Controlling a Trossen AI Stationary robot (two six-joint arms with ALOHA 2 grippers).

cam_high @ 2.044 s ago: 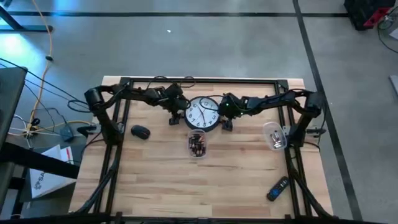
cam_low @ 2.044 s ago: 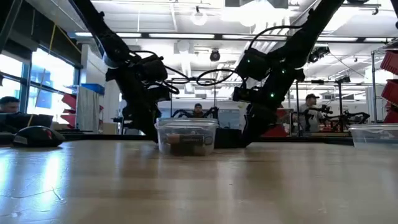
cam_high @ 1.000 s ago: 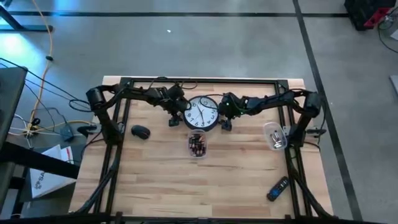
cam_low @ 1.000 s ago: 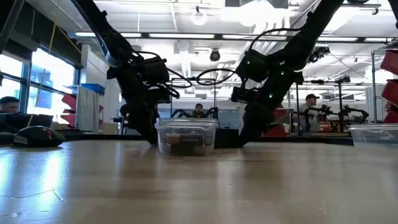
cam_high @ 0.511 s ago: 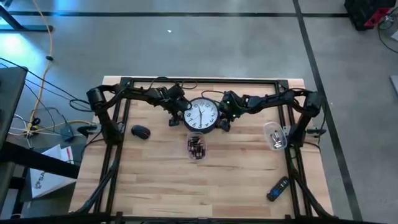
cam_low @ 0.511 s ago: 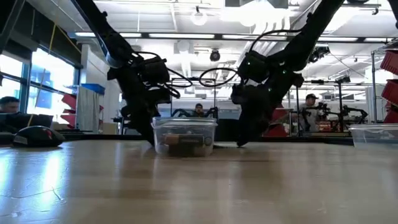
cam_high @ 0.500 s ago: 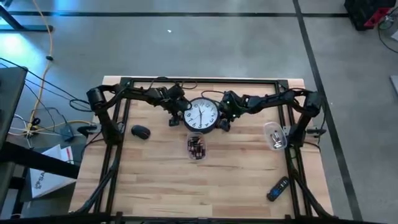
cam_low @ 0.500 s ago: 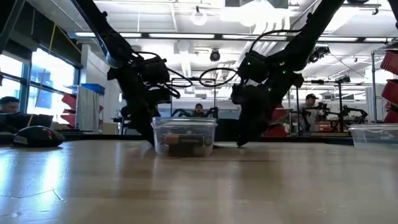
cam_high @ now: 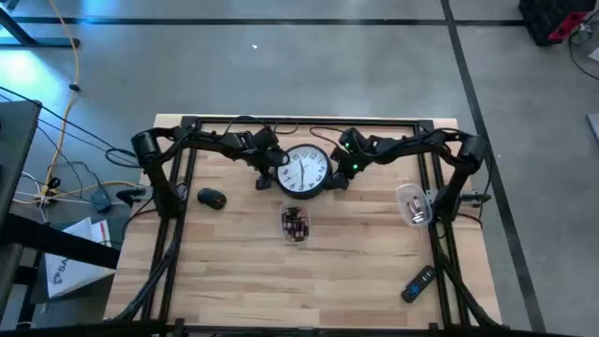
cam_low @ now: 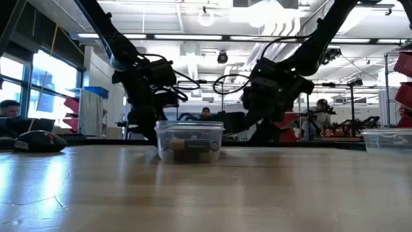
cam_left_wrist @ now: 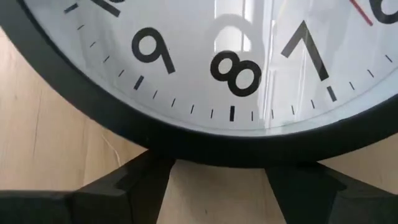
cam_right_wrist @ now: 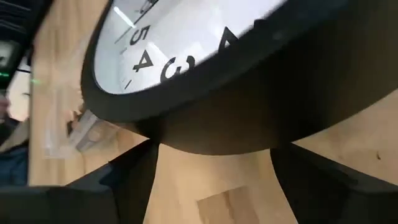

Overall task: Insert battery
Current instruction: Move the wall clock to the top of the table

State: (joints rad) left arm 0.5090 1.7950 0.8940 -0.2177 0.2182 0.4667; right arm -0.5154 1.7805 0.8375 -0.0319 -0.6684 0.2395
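The clock (cam_high: 304, 171) sat face up near the far edge of the worktop (cam_high: 243, 271), about midway along it; in the right wrist view its right side was tilted up off the wood; the left gripper (cam_high: 266, 178) was at the clock's left rim, jaws spread with the rim between them; the right gripper (cam_high: 341, 178) was at the clock's right rim, jaws likewise spread about the dark edge. Just in front of the clock stood a small clear tub of batteries (cam_high: 295, 223); a mouse (cam_high: 212, 197) lay towards the left edge; another clear tub (cam_high: 412, 205) stood by the right edge; a remote (cam_high: 417, 283) lay near the front right corner.
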